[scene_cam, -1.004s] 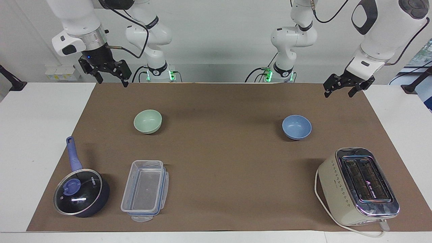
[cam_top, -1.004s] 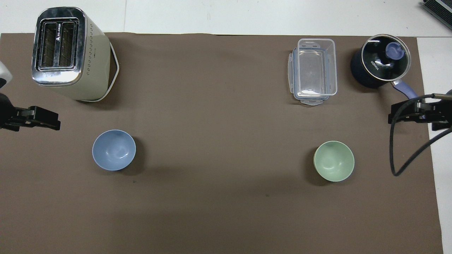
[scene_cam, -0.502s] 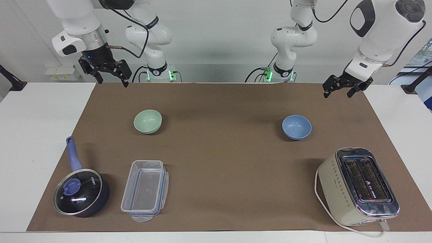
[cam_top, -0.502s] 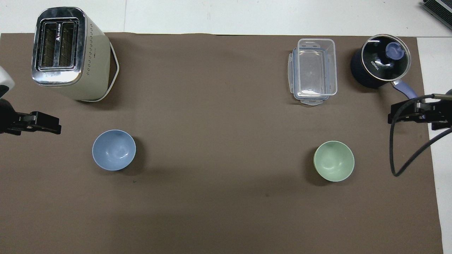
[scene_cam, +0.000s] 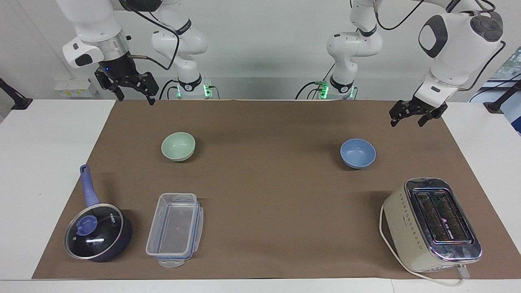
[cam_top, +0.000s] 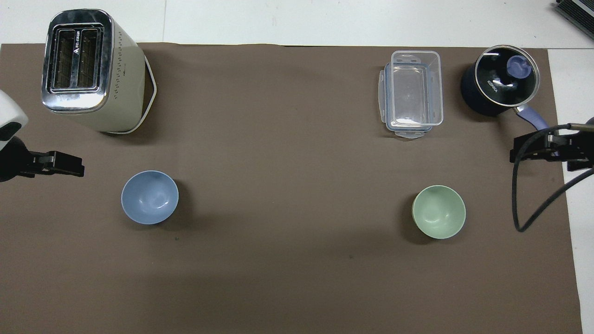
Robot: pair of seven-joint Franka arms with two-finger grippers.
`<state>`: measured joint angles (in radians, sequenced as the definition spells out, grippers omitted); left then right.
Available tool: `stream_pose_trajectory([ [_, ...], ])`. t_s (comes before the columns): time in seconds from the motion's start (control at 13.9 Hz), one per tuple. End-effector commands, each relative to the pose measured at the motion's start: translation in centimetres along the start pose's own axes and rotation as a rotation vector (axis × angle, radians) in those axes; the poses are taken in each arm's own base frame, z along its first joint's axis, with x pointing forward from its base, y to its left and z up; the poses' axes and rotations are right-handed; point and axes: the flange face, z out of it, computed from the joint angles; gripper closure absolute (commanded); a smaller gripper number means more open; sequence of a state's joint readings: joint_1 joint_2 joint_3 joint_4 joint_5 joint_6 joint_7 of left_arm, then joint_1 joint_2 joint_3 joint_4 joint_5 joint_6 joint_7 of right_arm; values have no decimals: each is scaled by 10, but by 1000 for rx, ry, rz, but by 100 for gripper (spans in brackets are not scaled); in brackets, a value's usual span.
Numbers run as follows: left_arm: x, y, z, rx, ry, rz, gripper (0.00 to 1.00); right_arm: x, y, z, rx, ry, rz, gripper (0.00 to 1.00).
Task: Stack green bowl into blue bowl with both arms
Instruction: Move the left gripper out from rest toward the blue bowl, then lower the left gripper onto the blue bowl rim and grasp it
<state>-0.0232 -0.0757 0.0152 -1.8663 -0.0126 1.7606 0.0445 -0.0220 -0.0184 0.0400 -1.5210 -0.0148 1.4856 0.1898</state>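
The green bowl (scene_cam: 178, 146) sits upright and empty on the brown mat toward the right arm's end; it also shows in the overhead view (cam_top: 439, 212). The blue bowl (scene_cam: 357, 153) sits upright and empty toward the left arm's end, also seen from overhead (cam_top: 150, 197). My right gripper (scene_cam: 136, 99) hangs open and empty in the air over the mat's edge near its base; its tip shows in the overhead view (cam_top: 513, 155). My left gripper (scene_cam: 407, 122) is open and empty, in the air over the mat beside the blue bowl, clear of it (cam_top: 80, 167).
A cream toaster (scene_cam: 433, 224) stands farther from the robots than the blue bowl. A clear plastic container (scene_cam: 175, 228) and a dark blue lidded saucepan (scene_cam: 97, 232) lie farther out than the green bowl. The brown mat (scene_cam: 264, 183) covers the white table.
My left gripper has come down a little and edged inward over the mat toward the blue bowl. The right arm and both bowls have not moved.
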Motion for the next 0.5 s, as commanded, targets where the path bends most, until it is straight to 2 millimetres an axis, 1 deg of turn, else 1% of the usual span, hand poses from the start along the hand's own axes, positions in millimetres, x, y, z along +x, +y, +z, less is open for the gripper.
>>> stream_pose_trajectory([
  [0.0, -12, -1, 13, -11, 25, 14, 0, -3, 6, -1, 21, 1, -14, 0],
  [0.14, -12, 0, 25, -19, 23, 15, 0, -3, 6, -1, 21, 2, -12, 0],
  [0.36, -15, 4, 64, -21, 31, 19, 0, -3, 6, -1, 21, 1, -11, 0],
  [0.43, -17, 5, 74, -19, 34, 20, 0, -3, 6, -1, 21, 1, -12, 0],
])
